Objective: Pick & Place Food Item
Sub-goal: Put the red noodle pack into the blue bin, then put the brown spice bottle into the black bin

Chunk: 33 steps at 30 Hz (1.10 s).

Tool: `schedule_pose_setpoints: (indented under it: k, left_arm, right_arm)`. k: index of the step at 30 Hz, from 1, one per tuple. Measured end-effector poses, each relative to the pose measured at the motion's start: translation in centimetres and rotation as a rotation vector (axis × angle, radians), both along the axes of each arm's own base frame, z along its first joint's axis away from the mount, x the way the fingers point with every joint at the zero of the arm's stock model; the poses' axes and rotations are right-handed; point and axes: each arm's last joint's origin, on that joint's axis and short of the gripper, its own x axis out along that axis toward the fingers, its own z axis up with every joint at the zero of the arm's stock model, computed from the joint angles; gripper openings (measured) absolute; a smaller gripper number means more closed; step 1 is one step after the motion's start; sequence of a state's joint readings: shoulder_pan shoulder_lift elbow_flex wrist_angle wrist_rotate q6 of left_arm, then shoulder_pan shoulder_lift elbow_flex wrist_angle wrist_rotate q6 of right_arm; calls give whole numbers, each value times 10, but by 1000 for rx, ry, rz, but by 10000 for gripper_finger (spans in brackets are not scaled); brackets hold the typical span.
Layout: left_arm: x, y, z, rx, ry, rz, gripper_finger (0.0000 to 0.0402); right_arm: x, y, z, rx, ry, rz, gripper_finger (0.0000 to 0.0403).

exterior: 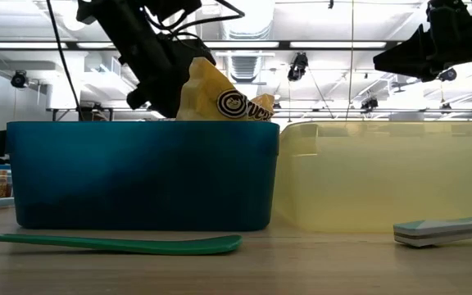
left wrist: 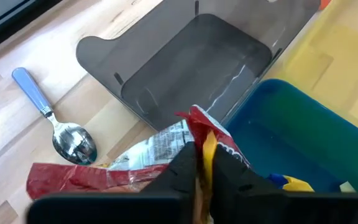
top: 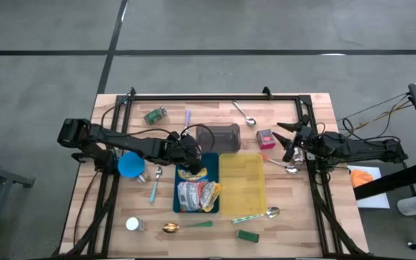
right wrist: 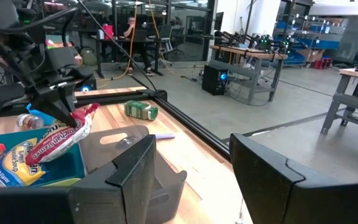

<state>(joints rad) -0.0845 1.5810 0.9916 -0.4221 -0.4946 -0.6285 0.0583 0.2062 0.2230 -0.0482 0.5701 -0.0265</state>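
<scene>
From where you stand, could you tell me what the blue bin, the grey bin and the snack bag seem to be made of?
Blue bin: opaque plastic, smooth satin walls. Grey bin: probably translucent smoky plastic; the wood shows through. Snack bag: thin printed film, crinkled and glossy, likely foil-lined.

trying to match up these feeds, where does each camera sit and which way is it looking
High: above the table, looking straight down; both arms show, left gripper over the blue bin.
Low: at tabletop height, facing the blue bin's wall; arms enter from above.
Left wrist: on the left arm, looking past its fingers, shut on a red snack bag.
Right wrist: on the right arm, past its open fingers toward the left arm.
Shared: both wrist views show the grey bin.
</scene>
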Motion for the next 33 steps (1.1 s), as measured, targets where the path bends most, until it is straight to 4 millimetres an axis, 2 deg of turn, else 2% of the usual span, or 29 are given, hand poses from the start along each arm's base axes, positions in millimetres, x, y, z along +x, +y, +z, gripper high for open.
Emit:
schedule_pose_setpoints:
  k: [5, 12, 17, 23, 33]
  left_arm:
    - [2, -2, 1, -17, -5, -42, 108]
    - [2, -3, 3, -11, -10, -73, 239]
    - [-1, -3, 13, 13, -25, -102, 308]
    - [-9, -2, 33, 47, -76, -145, 342]
    - [-22, 0, 58, 132, -119, -205, 344]
  right_arm:
    - [0, 0, 0, 0, 0, 0, 199]
    - [0, 0, 0, 0, 0, 1, 199]
    - [0, 0, 0, 0, 0, 0, 199]
    - [0, 0, 0, 0, 0, 0, 199]
    - [0, 0, 0, 0, 0, 0, 199]
